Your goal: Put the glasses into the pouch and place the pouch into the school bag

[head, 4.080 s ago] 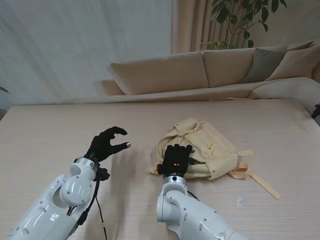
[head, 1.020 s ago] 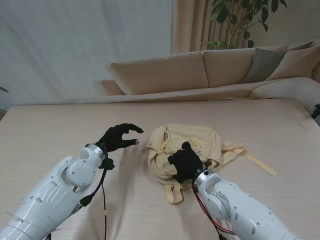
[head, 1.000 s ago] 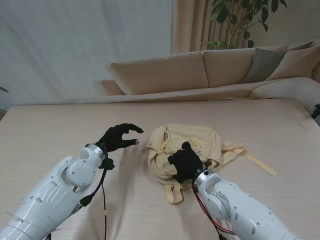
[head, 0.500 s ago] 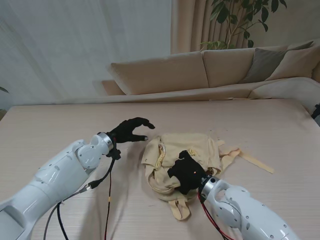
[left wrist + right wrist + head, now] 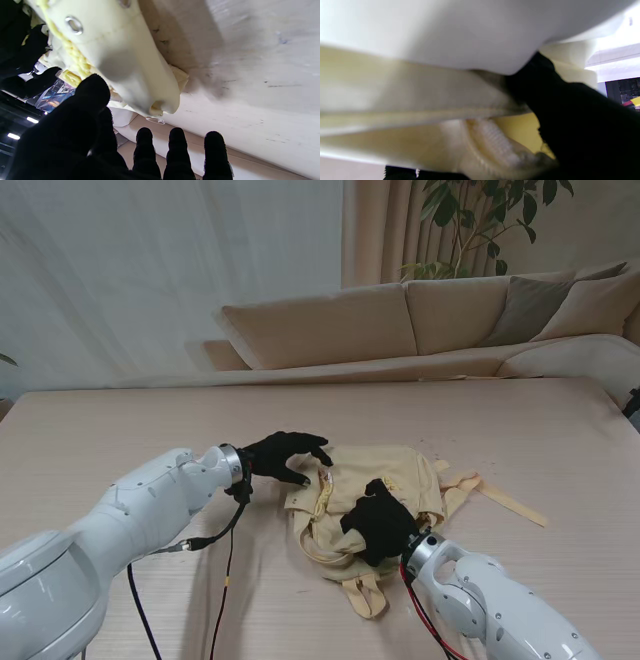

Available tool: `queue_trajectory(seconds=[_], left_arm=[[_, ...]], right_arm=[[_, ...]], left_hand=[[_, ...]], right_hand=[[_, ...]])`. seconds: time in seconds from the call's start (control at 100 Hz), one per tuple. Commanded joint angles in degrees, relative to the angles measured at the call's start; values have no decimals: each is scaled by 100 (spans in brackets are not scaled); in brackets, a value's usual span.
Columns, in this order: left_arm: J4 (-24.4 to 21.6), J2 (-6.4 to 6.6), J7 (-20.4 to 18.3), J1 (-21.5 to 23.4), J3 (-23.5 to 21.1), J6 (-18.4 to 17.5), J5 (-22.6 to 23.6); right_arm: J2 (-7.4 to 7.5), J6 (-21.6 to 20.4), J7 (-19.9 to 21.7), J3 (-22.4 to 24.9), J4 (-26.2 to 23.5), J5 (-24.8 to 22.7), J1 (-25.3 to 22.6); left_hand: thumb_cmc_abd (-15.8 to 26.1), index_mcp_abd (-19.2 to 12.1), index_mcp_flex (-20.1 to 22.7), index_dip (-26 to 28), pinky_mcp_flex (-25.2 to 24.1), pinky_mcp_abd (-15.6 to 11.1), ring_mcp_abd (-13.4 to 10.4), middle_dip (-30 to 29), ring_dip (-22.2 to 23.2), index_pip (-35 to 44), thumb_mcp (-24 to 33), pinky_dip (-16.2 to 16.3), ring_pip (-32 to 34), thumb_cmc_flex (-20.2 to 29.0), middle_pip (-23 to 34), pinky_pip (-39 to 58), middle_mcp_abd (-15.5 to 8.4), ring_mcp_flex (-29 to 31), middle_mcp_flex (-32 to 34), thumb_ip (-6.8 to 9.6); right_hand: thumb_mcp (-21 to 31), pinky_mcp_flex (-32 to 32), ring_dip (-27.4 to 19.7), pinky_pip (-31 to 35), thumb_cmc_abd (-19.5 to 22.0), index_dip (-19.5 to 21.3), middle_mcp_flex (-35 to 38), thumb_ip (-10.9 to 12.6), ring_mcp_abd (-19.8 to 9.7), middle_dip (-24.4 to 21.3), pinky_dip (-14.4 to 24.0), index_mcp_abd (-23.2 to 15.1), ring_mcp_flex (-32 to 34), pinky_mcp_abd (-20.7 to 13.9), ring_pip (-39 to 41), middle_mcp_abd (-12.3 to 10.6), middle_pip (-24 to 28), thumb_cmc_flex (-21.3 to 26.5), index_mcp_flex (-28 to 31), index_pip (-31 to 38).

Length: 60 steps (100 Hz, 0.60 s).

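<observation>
School bag [image 5: 375,480]: right hand [image 5: 378,522] clamped on its fabric, left hand [image 5: 285,456] spread, empty, at the rim; glasses and pouch unseen, so progress cannot be judged.

Right hand [image 5: 378,520] lies over the middle of the school bag [image 5: 355,480], hiding the cloth under it; its fingers grip cloth. Right wrist view is blurred: only pale cloth, a cord and a black glove, close up. Left hand [image 5: 285,456] fingertips cover the bag's left rim; contact unclear. Left wrist view cuts off the bag [image 5: 117,50] at the edge. Bag's inside hidden. Both arms cut off at the near edge. Bag strap [image 5: 510,502] right of the bag, its end in plain sight on the counter [image 5: 120,430].
</observation>
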Motion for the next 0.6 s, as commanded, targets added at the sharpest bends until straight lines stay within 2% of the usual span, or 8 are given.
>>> queue_trajectory(seconds=[0.0, 0.13, 0.25, 0.3, 0.35, 0.39, 0.52, 0.59], left_arm=[[100, -215, -53, -60, -21, 25, 10], [517, -496, -47, -127, -95, -88, -184], [724, -661, -84, -184, -134, -58, -269], [787, -700, -73, -224, -106, -73, -253], [782, -708, -138, -242, -79, -46, -268], [774, -707, -212, -253, -72, -20, -292], [566, -569, -230, -253, 97, 159, -173], [516, -545, -314, -215, 25, 284, -238]], right_arm=[[42, 3, 122, -11, 70, -29, -72], [45, 8, 159, 18, 54, -31, -95], [41, 17, 176, 31, 38, -10, -111], [46, 11, 180, 27, 35, -25, -109], [48, 19, 182, 27, 33, -34, -112], [53, 26, 197, 25, 38, -42, -107], [49, -18, 217, 60, 24, -17, -133], [48, -56, 215, 114, -16, -23, -149]], left_hand=[[-21, -197, -143, -88, -75, -126, -142, -86, -84, -88, 21, -74, -153, -234, -172, -356, -192, -233, -241, -114], [232, -161, -339, -126, -55, -128, -143, -16, -102, -142, -267, 3, -192, -367, -230, -462, -180, -226, -241, -98], [447, -147, -384, 0, -53, -110, -118, 16, -92, 145, -491, 76, -188, -441, -184, -538, -140, -232, -219, -92], [468, -136, -176, 110, -60, -104, -127, 34, -87, 384, -536, 100, -178, -463, -146, -543, -137, -237, -203, -85], [434, -74, 124, 199, -61, -89, -103, 47, -92, 564, -560, 98, -180, -468, -114, -567, -27, -229, -191, -86], [378, -94, 245, 243, -62, -78, -99, 55, -93, 619, -540, 100, -179, -417, -82, -577, -115, -226, -175, -80], [312, -20, 243, 310, -28, -75, -130, -8, -112, 548, -307, 85, -195, -98, -111, -651, -40, -200, -184, -41], [267, -14, 320, 346, -58, -77, -130, -11, -116, 564, -45, 72, -180, 93, -63, -655, -124, -223, -177, -47]], right_hand=[[959, -36, 94, 112, 377, 807, 347, 480, -261, 212, 8, -2023, 38, -10, 110, -328, 493, 819, 998, 1219], [970, -30, 94, 115, 371, 799, 348, 475, -249, 218, 12, -2033, 52, -4, 113, -305, 517, 811, 989, 1224], [974, -25, 94, 117, 373, 790, 342, 470, -251, 222, 16, -2031, 60, 6, 116, -301, 536, 809, 975, 1221], [978, -4, 95, 127, 369, 786, 344, 468, -256, 222, 20, -2046, 76, 6, 122, -307, 544, 798, 970, 1220], [993, -4, 93, 128, 352, 770, 352, 468, -255, 217, 22, -2005, 67, 6, 117, -300, 549, 800, 974, 1220], [998, -9, 92, 125, 343, 762, 354, 466, -239, 214, 22, -1996, 62, 7, 115, -301, 550, 801, 984, 1223], [1014, 57, 95, 154, 343, 753, 363, 461, -235, 231, 36, -2013, 128, 38, 136, -275, 581, 791, 991, 1240], [1028, 122, 99, 193, 342, 757, 361, 455, -241, 251, 55, -2037, 160, 33, 154, -270, 610, 770, 997, 1251]])
